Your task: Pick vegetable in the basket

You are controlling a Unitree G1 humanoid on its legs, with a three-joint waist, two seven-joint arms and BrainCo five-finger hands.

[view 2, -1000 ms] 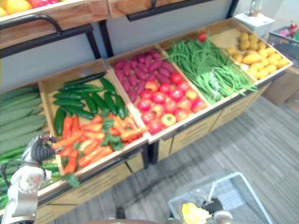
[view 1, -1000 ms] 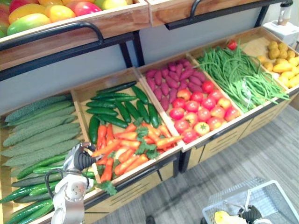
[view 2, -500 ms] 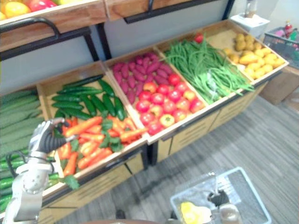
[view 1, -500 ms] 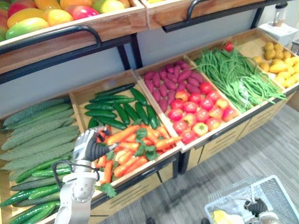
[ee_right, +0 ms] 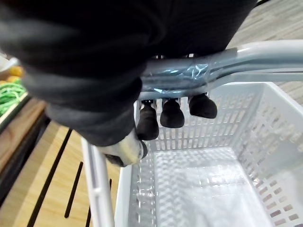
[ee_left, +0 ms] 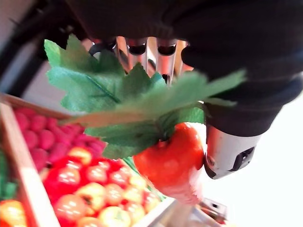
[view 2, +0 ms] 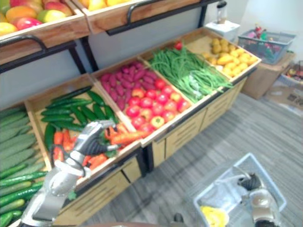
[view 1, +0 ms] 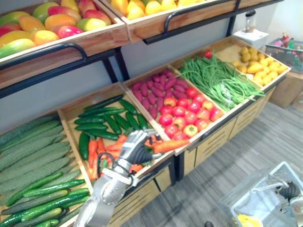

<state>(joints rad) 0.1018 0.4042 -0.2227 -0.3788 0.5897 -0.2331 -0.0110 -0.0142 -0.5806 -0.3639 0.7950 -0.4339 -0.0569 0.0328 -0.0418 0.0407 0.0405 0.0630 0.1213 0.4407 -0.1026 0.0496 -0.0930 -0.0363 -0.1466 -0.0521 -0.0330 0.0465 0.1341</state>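
On the far left lie the pale bumpy cucumbers (view 1: 28,146), and next to them is the crate (view 1: 90,98) of dark cucumbers and carrots that I am working over. My left hand (view 1: 135,149) hangs just above that crate's front edge with its fingers curled round one carrot (view 1: 170,145). The carrot is lifted clear of the pile, and its thin end points right, towards the tomatoes (view 1: 182,116). In the left wrist view the leaves (ee_left: 118,94) fan out right by the fingers (ee_left: 165,54), so the grip sits at the thick end, which I judge to be the right place. The carrot looks stiff and light, with a smooth skin. Because it tapers, I expect it would slide out towards the tip if I held it further down. The leaves look floppy and I would not trust them to carry anything. Further right come the green beans (view 1: 218,82), and the floor lies below them. Down at the lower right my right hand (view 2: 253,182) is wrapped round the handle (ee_right: 227,61) of the white basket (ee_right: 265,137), with its dark fingertips (ee_right: 171,114) hooked under the bar. Something yellow (view 2: 211,217) lies in the basket. The carrot is well apart from the basket, so a swing across and a low, gentle release remain ahead of me.
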